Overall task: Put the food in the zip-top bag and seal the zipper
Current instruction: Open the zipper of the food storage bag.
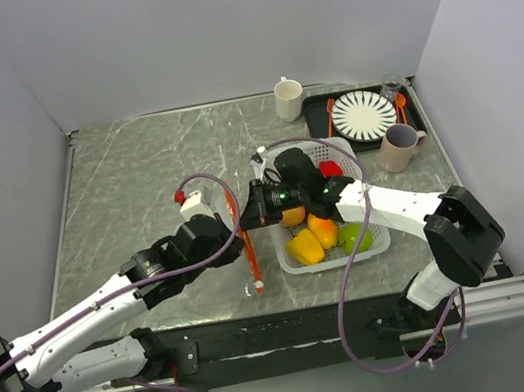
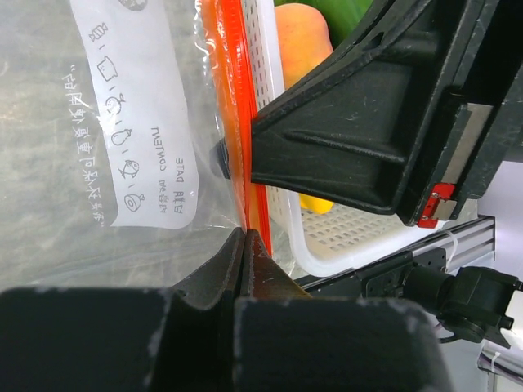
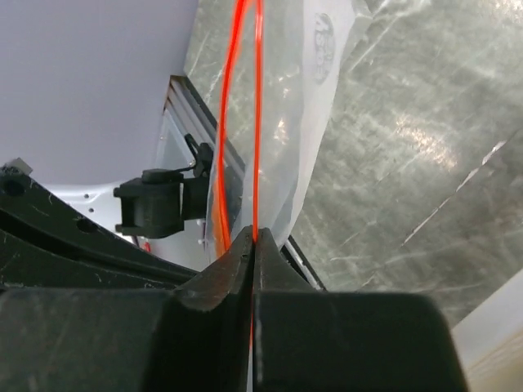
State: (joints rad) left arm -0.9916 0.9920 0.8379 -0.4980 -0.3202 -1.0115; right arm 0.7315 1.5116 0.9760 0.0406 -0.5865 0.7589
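Note:
The clear zip-top bag (image 1: 243, 250) hangs upright between my two grippers, left of the white basket (image 1: 383, 236). Its orange-red zipper (image 1: 235, 216) runs along the mouth, and in the right wrist view the two zipper (image 3: 255, 122) lips stand parted. My left gripper (image 2: 248, 233) is shut on the bag's zipper (image 2: 237, 98) edge. My right gripper (image 3: 255, 237) is shut on one zipper lip. The food lies in the basket: yellow pepper (image 1: 303, 246), orange piece (image 1: 323, 231), green apple (image 1: 355, 236), peach (image 1: 293, 216), red piece (image 1: 331, 168).
A white mug (image 1: 288, 98) stands at the back. A black tray (image 1: 327, 134) with a striped plate (image 1: 365, 115) and orange utensils sits at the back right, with a beige mug (image 1: 399, 146) in front of it. The basket wall (image 2: 327, 237) is close beside the bag.

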